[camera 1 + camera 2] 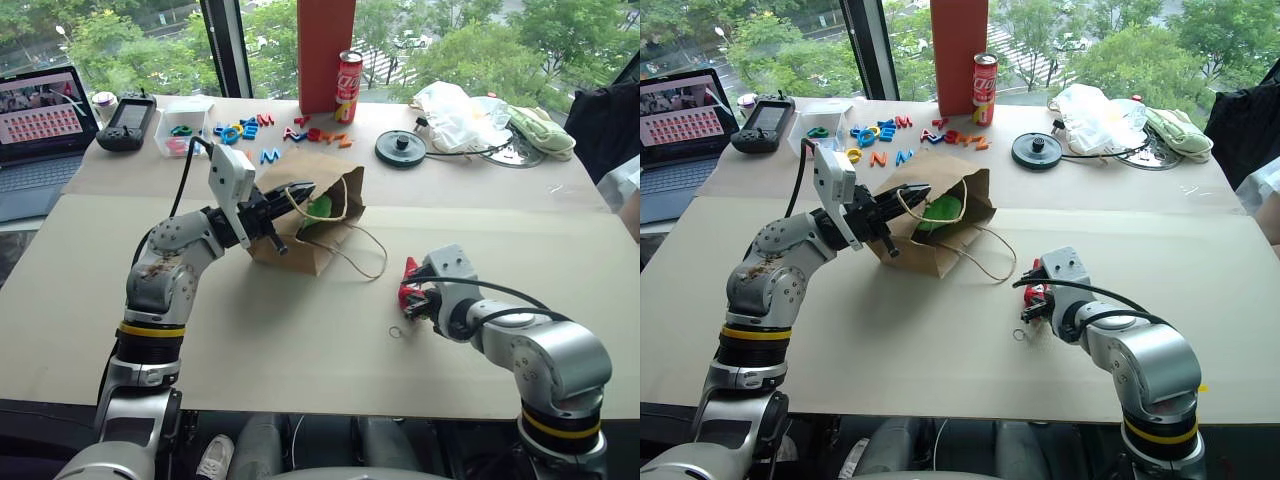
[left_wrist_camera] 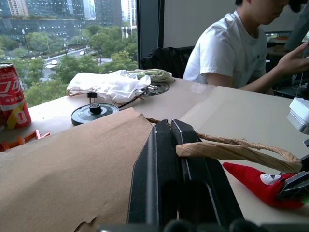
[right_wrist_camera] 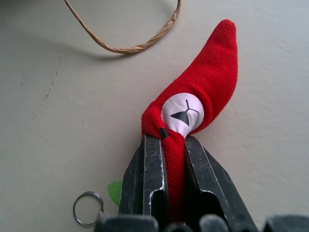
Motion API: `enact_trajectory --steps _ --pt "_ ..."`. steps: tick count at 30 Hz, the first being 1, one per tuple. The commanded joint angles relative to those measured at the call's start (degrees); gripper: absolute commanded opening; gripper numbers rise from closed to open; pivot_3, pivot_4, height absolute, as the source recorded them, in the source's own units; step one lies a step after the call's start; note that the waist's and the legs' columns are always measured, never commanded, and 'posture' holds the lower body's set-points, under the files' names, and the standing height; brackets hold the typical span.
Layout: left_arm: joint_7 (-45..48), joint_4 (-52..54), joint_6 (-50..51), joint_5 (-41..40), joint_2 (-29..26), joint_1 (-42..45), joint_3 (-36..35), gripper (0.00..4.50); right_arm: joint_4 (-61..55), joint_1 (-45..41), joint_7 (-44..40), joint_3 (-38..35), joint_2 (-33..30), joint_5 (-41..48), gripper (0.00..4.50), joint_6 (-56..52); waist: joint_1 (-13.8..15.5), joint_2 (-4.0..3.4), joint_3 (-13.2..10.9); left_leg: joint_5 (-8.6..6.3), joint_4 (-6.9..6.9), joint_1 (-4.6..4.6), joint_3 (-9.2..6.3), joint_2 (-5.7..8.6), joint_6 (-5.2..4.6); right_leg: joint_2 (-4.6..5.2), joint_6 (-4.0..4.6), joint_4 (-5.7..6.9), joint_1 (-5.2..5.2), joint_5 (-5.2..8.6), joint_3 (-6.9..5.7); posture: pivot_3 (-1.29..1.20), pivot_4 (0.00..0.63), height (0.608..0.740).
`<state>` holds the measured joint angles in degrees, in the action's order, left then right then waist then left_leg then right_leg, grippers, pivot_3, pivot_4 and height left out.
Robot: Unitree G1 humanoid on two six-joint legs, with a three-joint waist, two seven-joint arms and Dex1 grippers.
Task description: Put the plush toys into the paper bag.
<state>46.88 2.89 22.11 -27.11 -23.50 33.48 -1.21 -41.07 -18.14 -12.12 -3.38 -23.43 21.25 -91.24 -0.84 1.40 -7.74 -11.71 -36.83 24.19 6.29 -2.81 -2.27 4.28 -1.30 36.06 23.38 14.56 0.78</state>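
Fingers of the right gripper (image 3: 164, 179) are clenching the lower body of the red plush toy (image 3: 193, 101), one on each flank, the toy's pointed cap projecting out beyond the tips but slanting off to the right of the gripper's own line. Key ring (image 3: 88, 209) is lying flat on the table (image 1: 250, 330) just beside the left finger, a loose cord handle (image 3: 125, 46) curving past the cap's far side. Fingers of the left gripper (image 2: 179, 159) are pinching shut on the other cord handle (image 2: 236, 150), holding the mouth of the paper bag (image 1: 300, 225) lifted and gaping. Green plush toy (image 1: 320, 208) is already sitting inside the bag's mouth. Bag is lying on its side with its opening facing toward the robot's right; the red toy is held just above the table well apart from that mouth, to the right of it and nearer the robot. Judgement: the right arm alone is carrying the toy, and the coming move is likely calling for a lift and a leftward, forward swing, cap leading, toward the opening. Beyond the bag are sitting coloured letters (image 1: 255, 128), a red can (image 1: 348, 88) and a whitish plastic bag (image 1: 455, 115).
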Motion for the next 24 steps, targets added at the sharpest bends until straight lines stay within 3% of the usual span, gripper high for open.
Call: enact_trajectory --steps 1,4,9,24 --pt "0.28 1.10 -0.50 -0.33 -0.45 1.06 -0.71 0.00 -2.67 -6.11 -2.69 -5.57 3.16 2.52 0.13 2.51 -0.12 0.00 0.00 0.00 0.00 -0.01 -0.01 -0.01 0.00 -0.02 0.00 0.02 0.00 0.00 0.01 0.00 0.150 0.739" --pt "0.24 1.20 -0.41 -0.38 -0.45 1.10 -0.73 0.00 -1.97 -10.52 -2.99 -5.93 5.83 3.30 0.13 1.87 0.03 0.00 0.00 0.00 0.00 -0.01 -0.06 -0.03 0.00 -0.07 0.01 0.04 0.00 0.00 -0.02 0.00 0.150 0.739" --pt "0.22 1.48 -0.27 -0.45 -0.36 1.07 -0.56 0.00 4.88 -16.49 -0.99 -0.16 10.68 1.72 0.13 4.99 0.04 0.00 0.00 0.00 0.00 0.01 -0.04 -0.02 0.00 -0.03 0.01 0.02 0.00 0.00 -0.04 0.00 0.150 0.739" --pt "0.25 1.71 -0.31 -0.31 0.03 1.15 0.04 0.00 31.01 -26.07 -0.45 14.35 24.48 -3.12 0.13 26.84 -0.15 -0.01 0.00 0.00 0.02 0.05 0.02 -0.03 0.01 -0.03 0.02 0.08 0.07 -0.01 -0.07 0.00 0.150 0.739"
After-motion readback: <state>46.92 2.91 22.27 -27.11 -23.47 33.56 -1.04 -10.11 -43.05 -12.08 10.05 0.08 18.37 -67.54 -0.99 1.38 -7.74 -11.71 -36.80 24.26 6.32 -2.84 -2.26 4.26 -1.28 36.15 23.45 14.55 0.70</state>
